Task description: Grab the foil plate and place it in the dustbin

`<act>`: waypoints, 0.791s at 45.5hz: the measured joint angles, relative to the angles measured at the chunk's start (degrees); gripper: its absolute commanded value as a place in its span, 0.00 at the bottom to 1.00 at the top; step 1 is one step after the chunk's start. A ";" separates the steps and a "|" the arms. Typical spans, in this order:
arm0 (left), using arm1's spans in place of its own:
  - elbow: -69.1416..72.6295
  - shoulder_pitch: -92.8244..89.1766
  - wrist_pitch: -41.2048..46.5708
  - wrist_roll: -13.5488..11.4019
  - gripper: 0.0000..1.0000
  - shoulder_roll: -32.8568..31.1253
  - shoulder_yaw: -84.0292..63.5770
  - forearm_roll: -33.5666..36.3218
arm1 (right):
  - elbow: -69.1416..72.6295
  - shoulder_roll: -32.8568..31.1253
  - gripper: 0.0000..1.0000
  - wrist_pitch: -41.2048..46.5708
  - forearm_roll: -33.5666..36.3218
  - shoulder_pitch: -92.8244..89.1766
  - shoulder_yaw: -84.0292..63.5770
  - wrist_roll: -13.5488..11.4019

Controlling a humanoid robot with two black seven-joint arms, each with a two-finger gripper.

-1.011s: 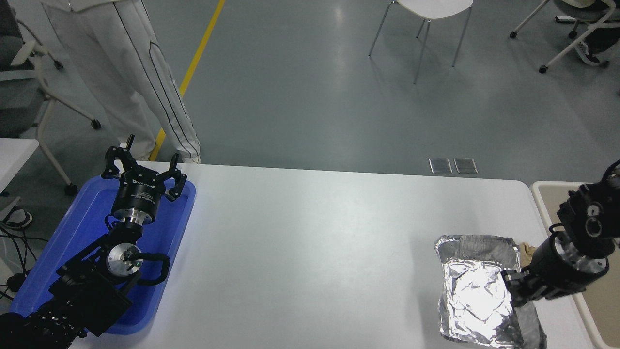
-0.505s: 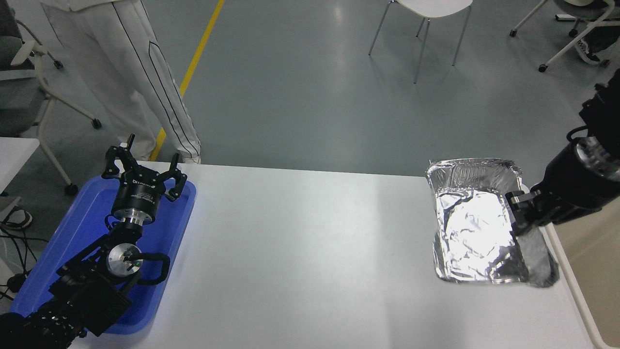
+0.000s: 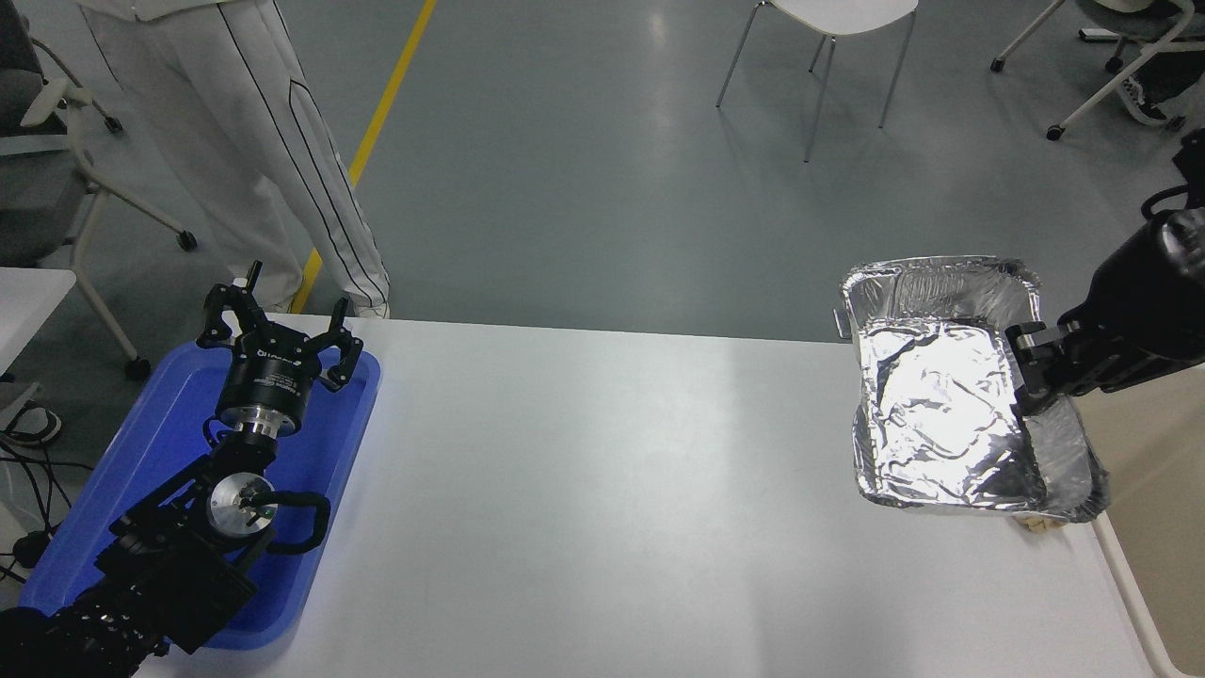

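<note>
The foil plate [image 3: 941, 395], a shiny crinkled rectangular tray, hangs in the air above the table's right end. My right gripper [image 3: 1031, 377] is shut on its right rim, the arm coming in from the right edge. The dustbin [image 3: 1163, 527] shows as a beige strip with a pale rim at the picture's lower right, just right of the plate. My left gripper [image 3: 281, 325] rests over the blue tray at the left with its fingers spread.
A flat blue tray [image 3: 122, 471] lies on the table's left end under the left arm. A small tan paper wad [image 3: 1036, 524] peeks out under the plate's near corner. A person in white trousers [image 3: 254, 141] stands beyond the table's far left.
My right gripper has lifted the foil plate up off the table and carried it further away and slightly right, toward the dustbin. The left arm has not moved.
</note>
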 measured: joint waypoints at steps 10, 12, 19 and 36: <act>0.00 -0.04 0.00 0.00 1.00 0.00 -0.02 0.00 | -0.65 -0.66 0.00 0.04 0.02 0.27 -3.97 -0.08; 0.00 -0.03 0.00 0.00 1.00 0.00 -0.02 0.01 | -0.78 -0.87 0.00 0.05 0.02 0.27 -5.02 -0.06; 0.03 -0.01 0.00 0.00 1.00 0.00 0.00 0.00 | -1.96 -2.36 0.00 0.06 -0.56 -0.08 -8.35 -0.17; 0.09 0.10 0.05 -0.02 1.00 0.00 -0.01 -0.03 | -11.25 -11.24 0.00 0.06 -2.13 -6.00 -13.78 -0.41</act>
